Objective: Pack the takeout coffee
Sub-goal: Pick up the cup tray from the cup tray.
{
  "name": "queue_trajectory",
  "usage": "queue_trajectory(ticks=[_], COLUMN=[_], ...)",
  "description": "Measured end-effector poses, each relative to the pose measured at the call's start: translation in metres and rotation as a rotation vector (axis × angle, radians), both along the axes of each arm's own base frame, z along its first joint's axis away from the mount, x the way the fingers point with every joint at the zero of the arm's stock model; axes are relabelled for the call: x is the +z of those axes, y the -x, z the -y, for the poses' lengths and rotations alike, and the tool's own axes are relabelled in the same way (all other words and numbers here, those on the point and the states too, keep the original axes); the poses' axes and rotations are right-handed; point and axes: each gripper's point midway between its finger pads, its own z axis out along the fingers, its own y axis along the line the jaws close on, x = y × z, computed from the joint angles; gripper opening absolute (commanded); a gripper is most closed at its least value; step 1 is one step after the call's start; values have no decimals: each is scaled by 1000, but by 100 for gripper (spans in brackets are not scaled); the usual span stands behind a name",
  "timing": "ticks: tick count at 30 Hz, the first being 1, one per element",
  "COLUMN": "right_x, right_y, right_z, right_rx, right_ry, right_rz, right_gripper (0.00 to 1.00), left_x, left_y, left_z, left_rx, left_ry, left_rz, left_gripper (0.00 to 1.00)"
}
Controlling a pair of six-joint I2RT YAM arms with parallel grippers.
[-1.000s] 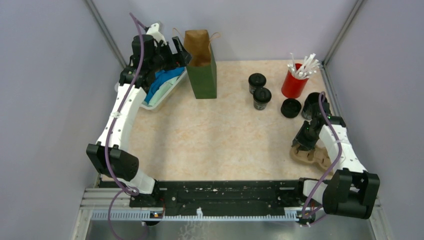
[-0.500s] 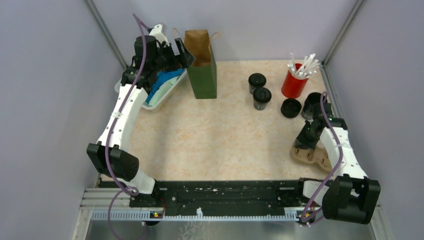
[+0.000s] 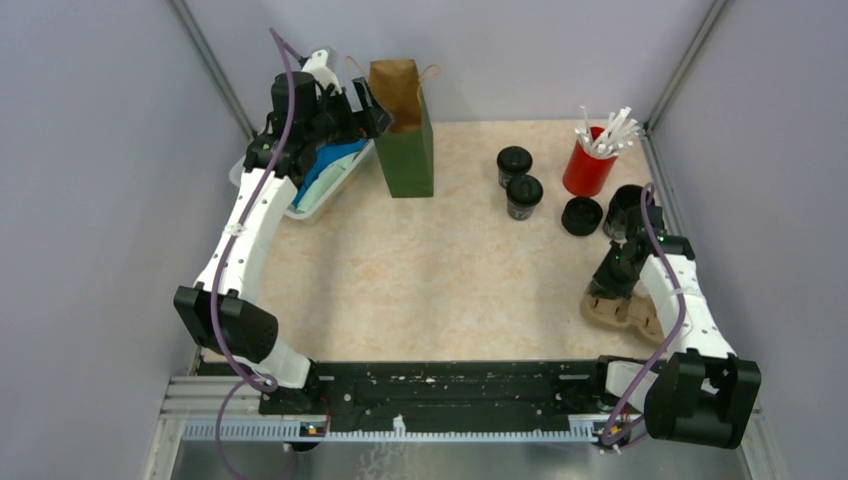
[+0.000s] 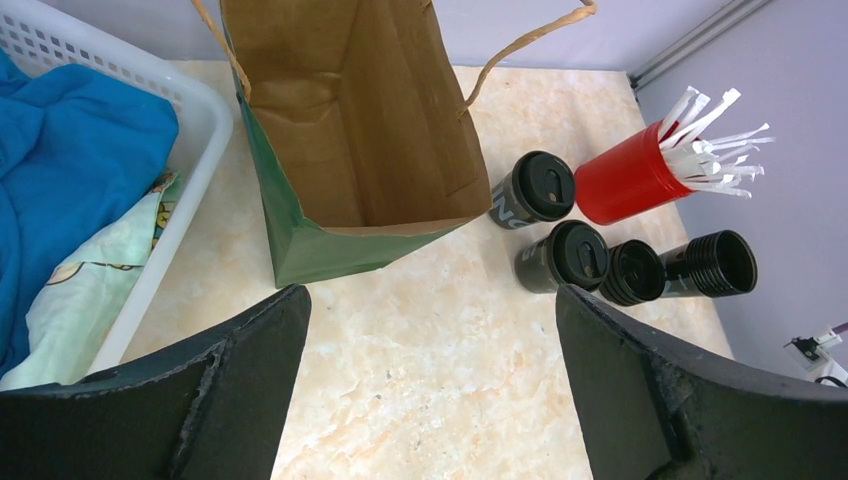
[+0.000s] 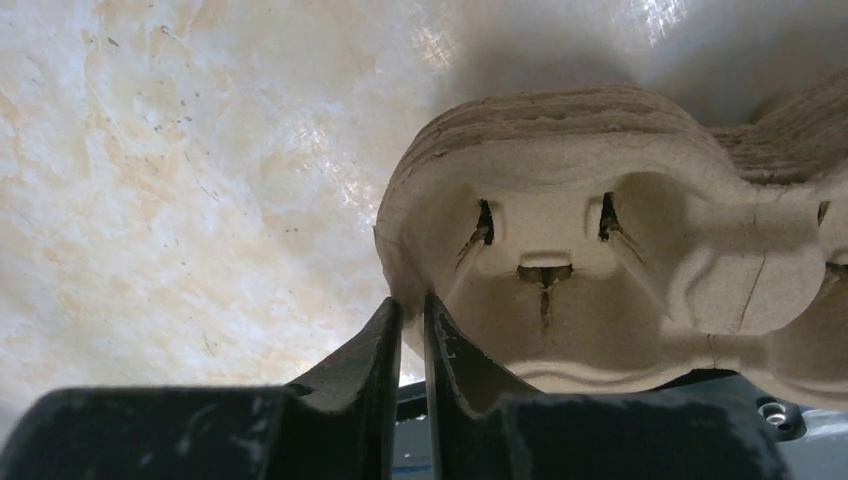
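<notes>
The right arm (image 3: 660,280) is reaching down at the near right corner of the bench (image 3: 440,280). The right jaws are pressed together, pinching the thin rim at the left end of the tan pulp carrier (image 5: 600,250), whose long axis is running roughly across the bench. The takeout coffee cups (image 3: 524,195) are standing well apart from that grip, farther back and to the left of it, near the red cup of sticks (image 3: 588,172), so the right arm is much the nearer one. The left arm (image 3: 240,225) is hovering at the far left, the left jaws spread wide and holding nothing. They are looking down into the open paper bag (image 4: 350,120), which is standing upright between the white basket (image 4: 190,110) and the cups.
</notes>
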Motion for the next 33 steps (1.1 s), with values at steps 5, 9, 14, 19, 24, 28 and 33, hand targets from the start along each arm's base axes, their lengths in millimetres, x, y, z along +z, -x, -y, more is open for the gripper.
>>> queue_trajectory(ticks=[5,9,14,19,24,28,33], right_x=[-3,-5,-6,-5,-1,12,36], right_y=[-1,-2,-2,-3,-2,-2,-2], right_z=[-1,-1,0,0,0,0,-3], right_rx=[1,1,0,-2,0,1,7], right_ry=[-7,-8,-3,-3,-2,-3,-6], right_rz=[-11,-17,-18,-17,-19,-4,75], right_gripper=[28,29,15,0,0,0,0], left_x=[0,0,0,0,0,1,2], left_y=[0,1,1,1,1,1,0], left_z=[1,1,1,1,1,2,2], left_rx=[-4,-6,-6,-7,-7,-10,-8], left_ry=[1,2,2,2,3,5,14], left_rz=[0,0,0,0,0,3,2], left_gripper=[98,98,98,98,98,98,98])
